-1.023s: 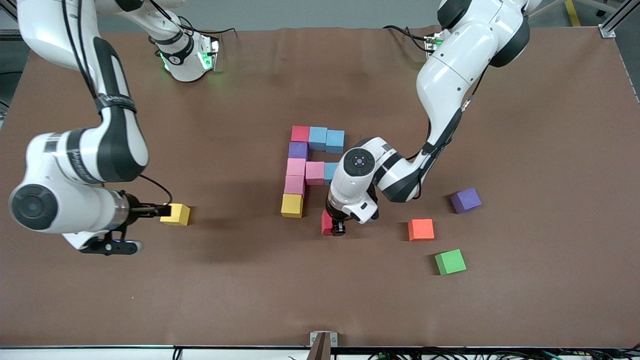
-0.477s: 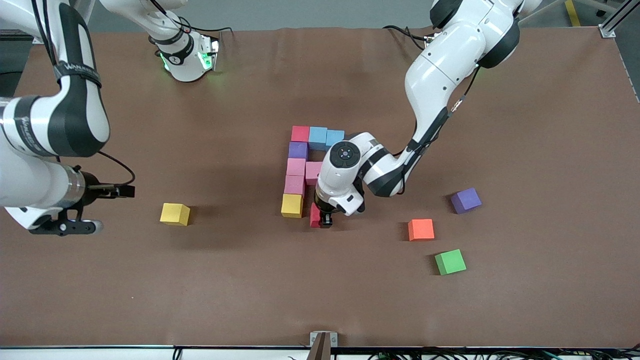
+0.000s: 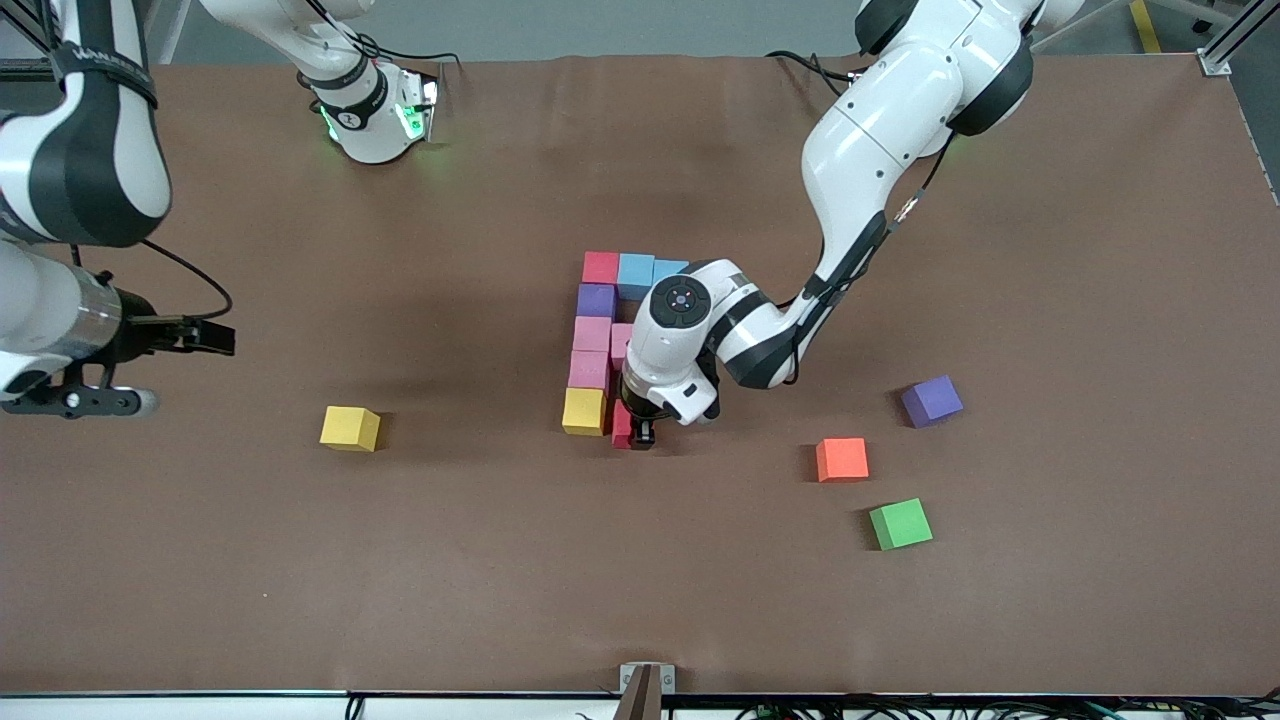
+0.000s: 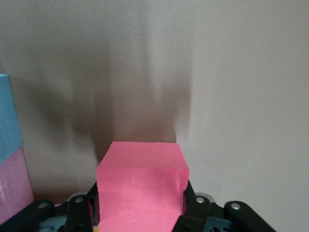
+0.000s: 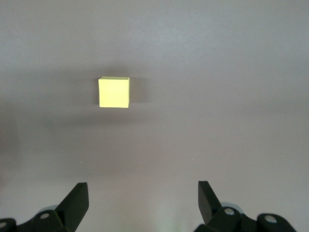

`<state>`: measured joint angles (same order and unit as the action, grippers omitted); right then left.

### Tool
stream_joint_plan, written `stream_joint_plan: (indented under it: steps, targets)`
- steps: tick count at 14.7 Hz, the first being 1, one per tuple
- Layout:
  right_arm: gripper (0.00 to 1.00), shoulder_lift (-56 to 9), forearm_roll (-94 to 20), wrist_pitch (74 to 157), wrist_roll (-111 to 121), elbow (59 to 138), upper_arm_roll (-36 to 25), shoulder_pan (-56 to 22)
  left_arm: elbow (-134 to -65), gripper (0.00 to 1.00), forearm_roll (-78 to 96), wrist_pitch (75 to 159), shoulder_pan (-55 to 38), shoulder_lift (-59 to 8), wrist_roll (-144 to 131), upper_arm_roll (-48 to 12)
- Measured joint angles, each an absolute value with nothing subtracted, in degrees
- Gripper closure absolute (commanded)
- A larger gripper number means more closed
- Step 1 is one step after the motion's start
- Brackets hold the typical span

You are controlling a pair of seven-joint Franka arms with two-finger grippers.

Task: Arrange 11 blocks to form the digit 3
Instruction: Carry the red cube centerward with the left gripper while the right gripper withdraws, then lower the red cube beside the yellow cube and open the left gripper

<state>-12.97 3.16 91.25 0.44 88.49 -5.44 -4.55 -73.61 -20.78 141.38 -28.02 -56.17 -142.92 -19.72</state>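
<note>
Left wrist view alone shows left gripper (image 4: 140, 212) clamping red cube (image 4: 142, 188).

White arms (image 3: 880, 120), black joints

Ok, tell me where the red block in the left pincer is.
In the front view the red block sits in the left pincer, right beside the yellow block ending the figure's spine, nearest the camera.

Robotics lab, two white industrial arms mounted at the edge of a wide desk (image 3: 1050, 560) under a brown mat, bundled cables (image 3: 810, 65) trailing off it, aluminium frame post (image 3: 1235, 35) at one corner, grey floor past the edge
</note>
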Motion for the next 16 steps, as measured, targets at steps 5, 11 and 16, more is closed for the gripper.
stream_joint_plan:
  steps: [5, 11, 16]
  targets:
    - [0.0, -9.36, 3.17, 91.48, 2.54, 88.52, -3.49, -0.46, -73.6, 0.53, -20.78, 142.44, -28.38, -56.4, -142.94, -19.66]
    - [0.0, -7.31, 3.17, 91.41, 2.54, 88.37, -2.18, 0.52, -73.61, 0.17, -20.78, 143.01, -28.5, -56.71, -142.94, -19.64]
    - [0.0, -7.31, 3.17, 90.72, 2.54, 88.34, -2.09, 0.63, -73.39, 0.0, -20.78, 143.53, -28.71, -57.48, -142.94, -19.64]
